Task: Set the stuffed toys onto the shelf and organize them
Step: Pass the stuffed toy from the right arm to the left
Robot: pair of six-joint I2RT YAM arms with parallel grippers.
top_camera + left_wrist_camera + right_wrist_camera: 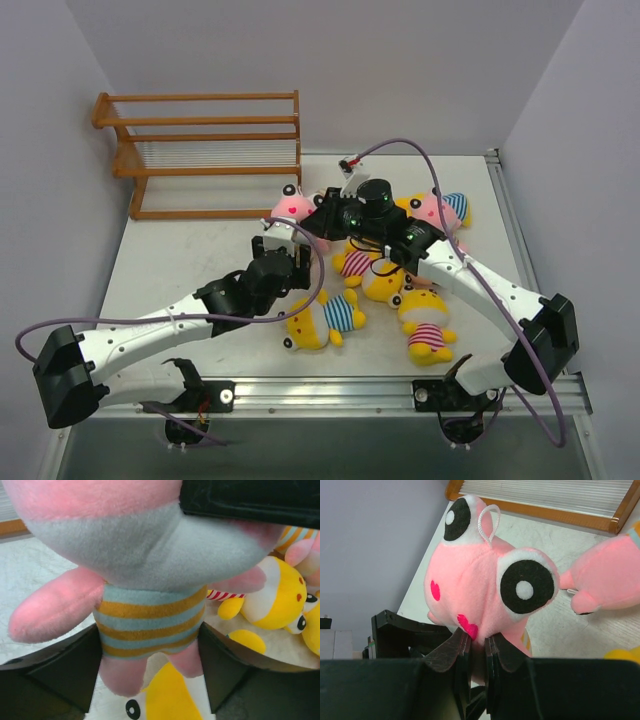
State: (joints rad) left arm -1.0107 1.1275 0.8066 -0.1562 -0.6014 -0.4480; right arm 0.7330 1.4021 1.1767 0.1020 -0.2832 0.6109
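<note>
A: Overhead view first. The pink toy (292, 208) sits between both grippers, just right of the shelf's lower front corner. The shelf (200, 150) stands at the far left of the table (190, 260).

B: From up there you only get the round head. The right wrist camera has the face: two big black eyes, little heart marks on the cheeks, a white hang loop (489, 517) on top.

A: And the jaws there?

B: On the right gripper (477, 650) they're pressed nearly together, pinching pink plush low on the head, just under a cheek.

A: The left wrist camera fills in the body: a tan-striped shirt, one arm stuck out sideways, legs dangling. From above, the arms cover all of that.

B: Left gripper (150, 630)?

A: Spread wide, with one finger (65, 670) at each flank of the shirt, right at its edges. I can't tell whether they press it.

B: Which way does it point?

A: In the left wrist view the long axis runs top to bottom. The head is up under the right gripper and the feet hang down above another toy's yellow head (170, 700). The face is turned toward the right wrist camera.

B: The overhead view also catches a yellow toy in a blue-striped shirt (325, 320) lying near the front edge. There's a yellow toy in pink stripes (427, 338) to its right.
</note>
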